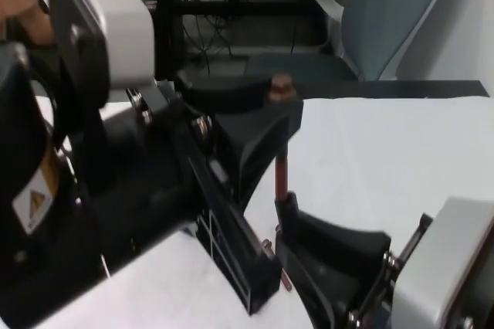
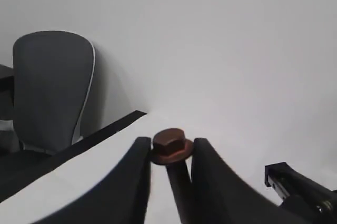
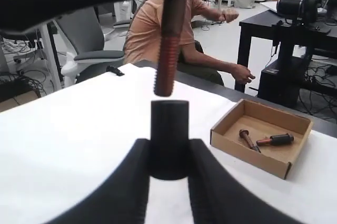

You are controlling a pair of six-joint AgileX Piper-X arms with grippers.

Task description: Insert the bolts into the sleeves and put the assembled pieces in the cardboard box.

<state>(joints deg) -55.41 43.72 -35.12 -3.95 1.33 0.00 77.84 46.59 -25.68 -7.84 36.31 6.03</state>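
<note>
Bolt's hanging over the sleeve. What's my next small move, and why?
Probably lower the left gripper straight down, slowly, to start the bolt into the sleeve. The right wrist view shows the threaded tip just above the sleeve's open top, apart from it and roughly in line, with the right gripper holding the sleeve upright.

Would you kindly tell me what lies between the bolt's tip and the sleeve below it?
Nothing: in the right wrist view a slim bare gap separates the tip of the bolt from the sleeve held in the right gripper.
</note>
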